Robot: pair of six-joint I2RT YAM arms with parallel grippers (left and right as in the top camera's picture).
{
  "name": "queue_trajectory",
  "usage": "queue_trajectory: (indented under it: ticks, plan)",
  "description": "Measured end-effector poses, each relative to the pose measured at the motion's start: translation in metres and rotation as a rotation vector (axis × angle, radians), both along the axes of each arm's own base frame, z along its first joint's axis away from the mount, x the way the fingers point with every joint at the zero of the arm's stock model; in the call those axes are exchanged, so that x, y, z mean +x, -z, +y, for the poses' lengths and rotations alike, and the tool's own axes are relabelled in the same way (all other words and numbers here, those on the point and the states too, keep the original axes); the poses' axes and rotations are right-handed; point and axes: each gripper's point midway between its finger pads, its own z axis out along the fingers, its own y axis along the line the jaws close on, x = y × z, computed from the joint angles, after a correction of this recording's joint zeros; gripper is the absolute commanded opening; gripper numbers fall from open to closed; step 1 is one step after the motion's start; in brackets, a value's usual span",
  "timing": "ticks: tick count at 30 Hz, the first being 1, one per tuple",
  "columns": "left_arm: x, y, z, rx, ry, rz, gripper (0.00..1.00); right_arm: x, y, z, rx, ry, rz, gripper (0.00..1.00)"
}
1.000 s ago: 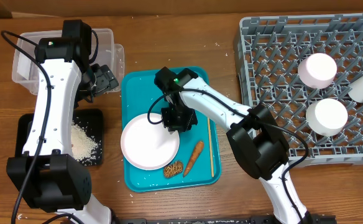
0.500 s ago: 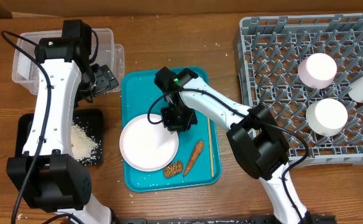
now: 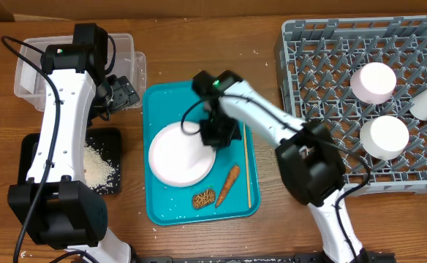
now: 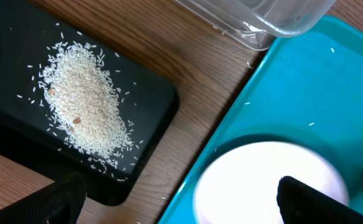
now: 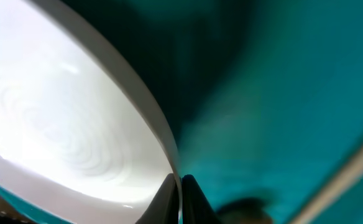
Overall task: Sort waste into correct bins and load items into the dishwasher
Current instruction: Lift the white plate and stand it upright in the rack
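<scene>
Since a second ago my right fingers have closed from a narrow gap onto the rim of the large plate. The plate has shifted right on the teal tray. My left fingers remain wide and empty. The worktop is brown wood. The grey dish rack at the right holds three white cups.

Tub and flat tray left, serving tray centre, dish rack right.
Flat tray, before the tub, holds rice. Plate on the serving tray, food lump and carrot piece before it; three cups in the rack.
</scene>
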Motion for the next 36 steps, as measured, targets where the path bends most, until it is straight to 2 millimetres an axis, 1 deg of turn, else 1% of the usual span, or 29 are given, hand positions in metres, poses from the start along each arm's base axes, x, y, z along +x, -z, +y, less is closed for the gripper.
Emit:
queue_trajectory:
  ticks: [3,5,8,9,10,14,16,18,20,22,24,26,28,29,36]
  plan:
    - [0.0,0.0,0.0,0.0,0.0,0.0,1.0,0.025,-0.019,-0.019,0.011,0.054,-0.038,0.04]
    - [0.0,0.0,0.0,0.0,0.0,0.0,1.0,0.04,-0.037,-0.033,0.024,0.084,-0.075,0.04]
    - [0.0,0.0,0.0,0.0,0.0,0.0,1.0,0.06,-0.071,-0.061,0.022,0.135,-0.148,0.04]
    - [0.0,0.0,0.0,0.0,0.0,0.0,1.0,0.065,-0.085,-0.073,0.012,0.154,-0.179,0.04]
    - [0.0,0.0,0.0,0.0,0.0,0.0,1.0,0.069,-0.095,-0.082,0.001,0.167,-0.204,0.04]
    - [0.0,0.0,0.0,0.0,0.0,0.0,1.0,0.085,-0.139,-0.135,-0.075,0.244,-0.34,0.04]
    - [0.0,0.0,0.0,0.0,0.0,0.0,1.0,0.094,-0.156,-0.166,-0.128,0.295,-0.413,0.04]
    - [0.0,0.0,0.0,0.0,0.0,0.0,1.0,0.104,-0.17,-0.198,-0.197,0.348,-0.484,0.04]
    - [0.0,0.0,0.0,0.0,0.0,0.0,1.0,0.114,-0.179,-0.231,-0.28,0.404,-0.547,0.04]
    - [0.0,0.0,0.0,0.0,0.0,0.0,1.0,0.121,-0.184,-0.264,-0.373,0.453,-0.59,0.04]
    - [0.0,0.0,0.0,0.0,0.0,0.0,1.0,0.125,-0.189,-0.29,-0.461,0.488,-0.623,0.04]
    - [0.0,0.0,0.0,0.0,0.0,0.0,1.0,0.128,-0.196,-0.31,-0.544,0.513,-0.66,0.04]
    - [0.0,0.0,0.0,0.0,0.0,0.0,1.0,0.133,-0.203,-0.324,-0.609,0.531,-0.702,0.04]
    - [0.0,0.0,0.0,0.0,0.0,0.0,1.0,0.134,-0.206,-0.327,-0.628,0.536,-0.717,0.04]
    - [0.0,0.0,0.0,0.0,0.0,0.0,1.0,0.147,-0.223,-0.344,-0.728,0.576,-0.82,0.04]
